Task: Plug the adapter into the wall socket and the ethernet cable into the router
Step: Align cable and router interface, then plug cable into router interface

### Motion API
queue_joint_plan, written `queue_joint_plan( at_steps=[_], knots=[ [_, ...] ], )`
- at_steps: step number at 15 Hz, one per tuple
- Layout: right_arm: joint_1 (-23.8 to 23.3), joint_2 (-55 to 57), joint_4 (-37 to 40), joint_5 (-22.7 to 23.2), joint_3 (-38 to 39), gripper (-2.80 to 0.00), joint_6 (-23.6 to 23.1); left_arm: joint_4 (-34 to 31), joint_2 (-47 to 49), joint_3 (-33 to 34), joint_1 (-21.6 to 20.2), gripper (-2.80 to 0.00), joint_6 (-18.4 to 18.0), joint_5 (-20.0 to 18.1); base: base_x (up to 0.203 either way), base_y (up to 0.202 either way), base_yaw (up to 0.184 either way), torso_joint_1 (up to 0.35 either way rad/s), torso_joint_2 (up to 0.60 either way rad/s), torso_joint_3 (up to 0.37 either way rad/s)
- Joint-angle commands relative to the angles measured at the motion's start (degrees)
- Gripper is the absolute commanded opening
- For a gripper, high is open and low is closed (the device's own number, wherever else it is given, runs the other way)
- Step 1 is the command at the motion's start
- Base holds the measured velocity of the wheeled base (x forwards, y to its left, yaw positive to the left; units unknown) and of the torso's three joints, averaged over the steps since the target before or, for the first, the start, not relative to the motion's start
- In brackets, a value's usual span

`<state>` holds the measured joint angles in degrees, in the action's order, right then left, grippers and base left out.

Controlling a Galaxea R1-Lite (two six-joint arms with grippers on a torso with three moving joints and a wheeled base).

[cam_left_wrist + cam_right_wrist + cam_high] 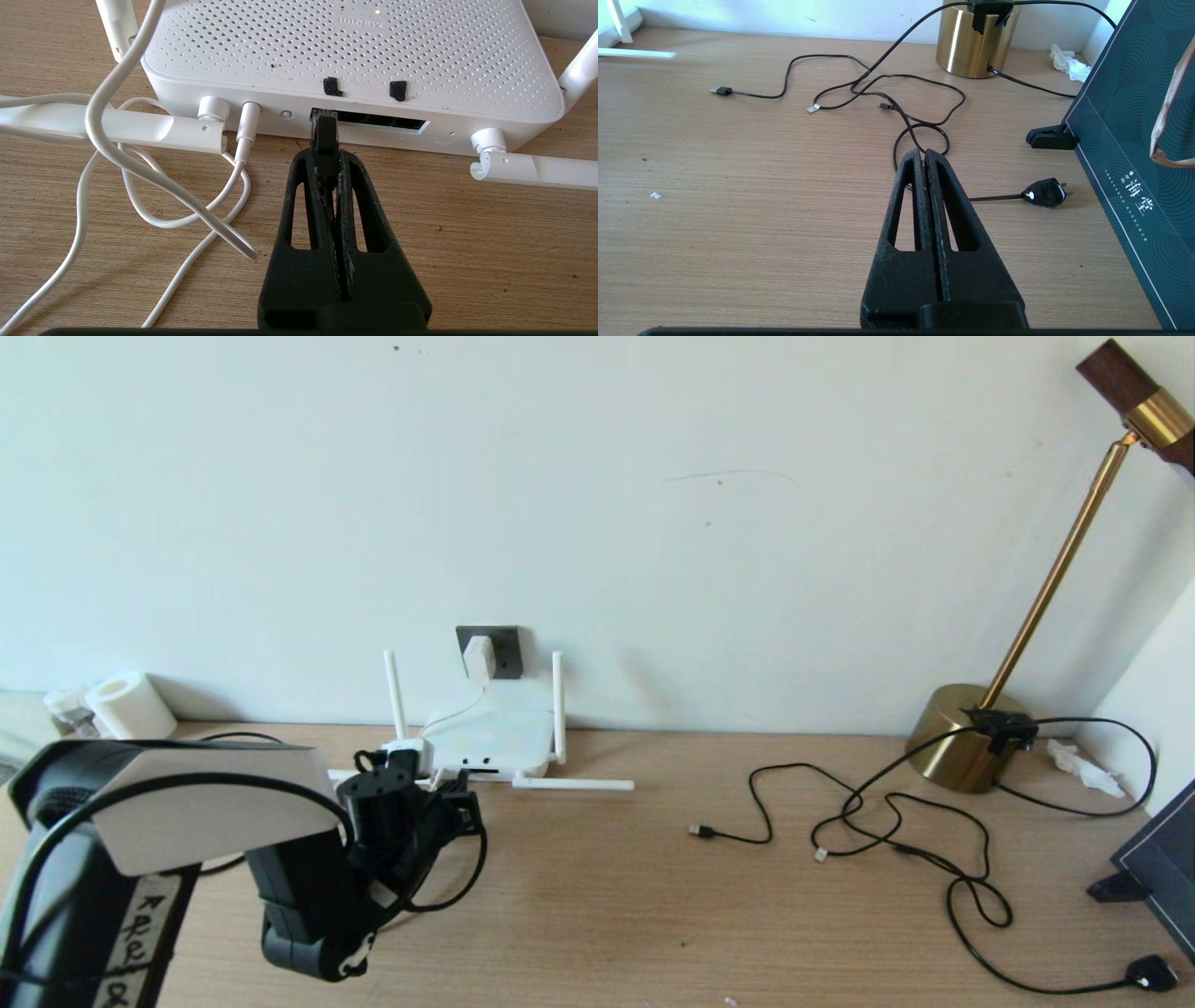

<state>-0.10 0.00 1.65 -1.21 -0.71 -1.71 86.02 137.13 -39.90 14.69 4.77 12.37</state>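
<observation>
Gripping ethernet cable (pixel 325 140) plug, left jaws at router (pixel 355 51) port; seating unclear.

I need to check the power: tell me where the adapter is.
In the head view, the adapter sits in the wall socket, directly behind the router, left of centre.

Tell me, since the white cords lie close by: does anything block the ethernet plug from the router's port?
Nothing visible does. The left gripper is shut on the ethernet plug, whose tip is already at the leftmost port slot of the router. The white cords lie off to one side, clear of it.
</observation>
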Motion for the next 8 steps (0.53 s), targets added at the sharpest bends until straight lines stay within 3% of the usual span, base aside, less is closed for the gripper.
queue_joint_plan(
  at_steps=[1,8],
  knots=[
    [0.0,0.1,0.0,0.0,0.0,-2.80,0.0,0.4,0.3,-0.2,0.0,-2.80,0.1,0.0,0.000,0.000,0.000,0.000,0.00,0.000],
    [0.0,0.1,0.0,0.0,0.0,-2.80,0.0,0.4,-0.1,0.0,0.7,-2.80,0.1,0.2,0.000,0.000,0.000,0.000,0.00,0.000]
  ],
)
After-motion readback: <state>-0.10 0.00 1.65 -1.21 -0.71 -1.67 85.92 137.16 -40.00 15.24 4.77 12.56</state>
